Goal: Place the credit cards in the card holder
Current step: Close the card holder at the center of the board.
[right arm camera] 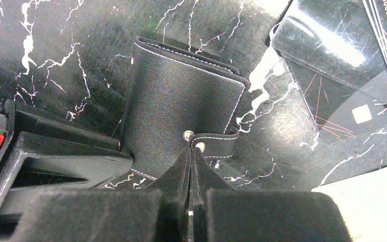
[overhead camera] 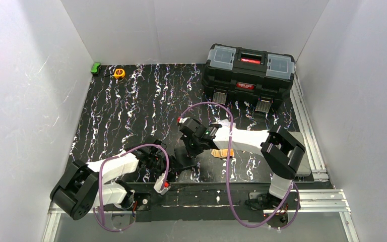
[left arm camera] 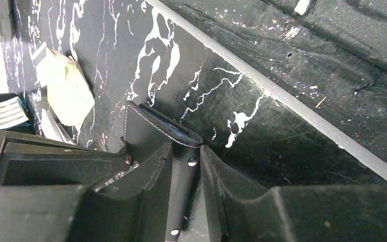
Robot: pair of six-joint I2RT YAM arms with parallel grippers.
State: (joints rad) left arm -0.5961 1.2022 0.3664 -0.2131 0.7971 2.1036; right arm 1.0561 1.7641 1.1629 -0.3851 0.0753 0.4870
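Observation:
The black card holder (right arm camera: 181, 98) lies on its broad side on the marbled mat, folded, between both grippers. My left gripper (left arm camera: 189, 151) is shut on one side of the card holder (left arm camera: 153, 128), a flap with two snaps lying between its fingers. My right gripper (right arm camera: 192, 148) is shut on the holder's clasp tab (right arm camera: 219, 143), fingertips pressed together beside the snap. Credit cards lie flat just right of it: glossy dark printed ones (right arm camera: 332, 70) and a pale one (right arm camera: 373, 201). In the top view they show as an orange-tan stack (overhead camera: 222, 153); in the left wrist view they are pale cards (left arm camera: 68, 88).
A large black toolbox (overhead camera: 249, 73) stands at the back right of the mat. A yellow tape measure (overhead camera: 119, 73) and a small green object (overhead camera: 95, 68) sit at the back left corner. White walls enclose the table on three sides.

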